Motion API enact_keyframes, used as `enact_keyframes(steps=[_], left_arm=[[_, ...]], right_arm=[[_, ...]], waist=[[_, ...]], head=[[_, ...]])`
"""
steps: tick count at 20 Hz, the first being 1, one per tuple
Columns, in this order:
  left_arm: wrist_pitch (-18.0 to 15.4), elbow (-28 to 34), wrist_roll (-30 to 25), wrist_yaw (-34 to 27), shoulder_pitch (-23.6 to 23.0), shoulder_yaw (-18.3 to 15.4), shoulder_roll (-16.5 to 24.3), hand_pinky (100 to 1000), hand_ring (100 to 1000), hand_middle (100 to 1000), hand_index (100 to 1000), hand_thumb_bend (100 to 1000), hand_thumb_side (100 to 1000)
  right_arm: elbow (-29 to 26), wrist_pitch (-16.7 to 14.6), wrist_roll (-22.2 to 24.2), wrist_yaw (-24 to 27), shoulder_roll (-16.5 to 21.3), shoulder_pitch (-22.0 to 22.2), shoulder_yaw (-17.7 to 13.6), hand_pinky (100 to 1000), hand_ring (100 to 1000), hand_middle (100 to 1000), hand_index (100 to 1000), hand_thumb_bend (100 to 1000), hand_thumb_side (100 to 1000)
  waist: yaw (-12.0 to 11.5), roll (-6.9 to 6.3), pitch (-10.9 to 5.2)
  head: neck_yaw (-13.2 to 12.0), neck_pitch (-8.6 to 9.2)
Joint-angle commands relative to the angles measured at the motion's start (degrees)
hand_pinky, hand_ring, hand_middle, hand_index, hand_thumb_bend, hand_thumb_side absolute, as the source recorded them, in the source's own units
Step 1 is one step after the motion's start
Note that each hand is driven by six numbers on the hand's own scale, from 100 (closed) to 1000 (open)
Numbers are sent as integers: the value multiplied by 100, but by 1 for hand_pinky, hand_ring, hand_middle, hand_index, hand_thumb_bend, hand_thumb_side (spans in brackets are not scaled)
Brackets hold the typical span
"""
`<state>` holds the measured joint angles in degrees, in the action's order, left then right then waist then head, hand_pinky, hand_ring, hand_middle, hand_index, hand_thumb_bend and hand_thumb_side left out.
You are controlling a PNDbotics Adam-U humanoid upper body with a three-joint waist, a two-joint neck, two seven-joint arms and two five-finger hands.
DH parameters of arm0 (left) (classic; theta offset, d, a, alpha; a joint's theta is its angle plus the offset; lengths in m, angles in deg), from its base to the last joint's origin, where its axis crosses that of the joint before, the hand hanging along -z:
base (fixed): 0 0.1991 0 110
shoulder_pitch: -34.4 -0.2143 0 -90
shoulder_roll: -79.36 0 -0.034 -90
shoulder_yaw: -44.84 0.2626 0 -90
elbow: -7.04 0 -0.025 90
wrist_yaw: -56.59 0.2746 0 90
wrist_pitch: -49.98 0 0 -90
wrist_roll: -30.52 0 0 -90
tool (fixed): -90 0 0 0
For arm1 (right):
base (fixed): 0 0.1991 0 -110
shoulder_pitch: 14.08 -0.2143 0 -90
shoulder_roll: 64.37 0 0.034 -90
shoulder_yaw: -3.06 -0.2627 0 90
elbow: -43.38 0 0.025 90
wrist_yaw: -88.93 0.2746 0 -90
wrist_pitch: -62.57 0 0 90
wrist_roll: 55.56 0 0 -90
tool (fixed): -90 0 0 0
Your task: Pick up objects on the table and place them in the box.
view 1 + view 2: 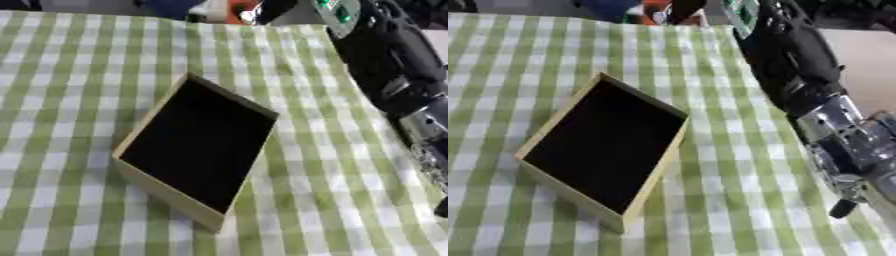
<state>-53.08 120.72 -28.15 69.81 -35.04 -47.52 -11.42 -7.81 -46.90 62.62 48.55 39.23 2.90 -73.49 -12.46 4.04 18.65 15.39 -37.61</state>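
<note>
Box (175, 195), shallow, pale wooden walls, dark inside, sits askew at centre of green-and-white checked tablecloth (79, 75); nothing visible inside it. Right arm (798, 65), black with silver joint, runs along right edge from far corner toward near side, well right of box. Right hand (843, 207) mostly cut off by frame; one dark fingertip shows, fingers' state cannot tell. Blurred dark and orange shapes beyond far table edge.

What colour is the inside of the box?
Black inside the box, with pale tan walls; the left eye view shows it best.
</note>
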Motion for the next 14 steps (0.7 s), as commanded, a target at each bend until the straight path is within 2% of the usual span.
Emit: enact_keyframes(steps=[1, 5, 9, 14], left_arm=[[11, 91, -6, -27, 2, -59, 140, 768, 730, 764, 761, 507, 629], [8, 91, 11, -35, -39, -74, 153, 768, 733, 764, 763, 510, 623], [0, 91, 15, -43, -50, -81, 159, 768, 735, 764, 766, 513, 619], [-18, 91, 30, -41, -60, -97, 172, 768, 737, 764, 767, 516, 616]], right_arm=[[-475, 99, 308, 765, 274, -57, 299, 726, 605, 376, 535, 100, 479], [-1279, 554, 447, 1375, 419, 199, 747, 721, 606, 376, 532, 100, 490], [-2334, 1045, 460, 1601, 583, 582, 1082, 716, 607, 376, 531, 100, 489], [-3599, 1420, 629, 1805, 776, 989, 1408, 725, 616, 383, 535, 100, 494]], waist=[[45, -60, -231], [123, -94, -435], [144, -128, -557], [166, -151, -637]], head=[[-84, -164], [-169, -338], [-227, -432], [-300, -501]])
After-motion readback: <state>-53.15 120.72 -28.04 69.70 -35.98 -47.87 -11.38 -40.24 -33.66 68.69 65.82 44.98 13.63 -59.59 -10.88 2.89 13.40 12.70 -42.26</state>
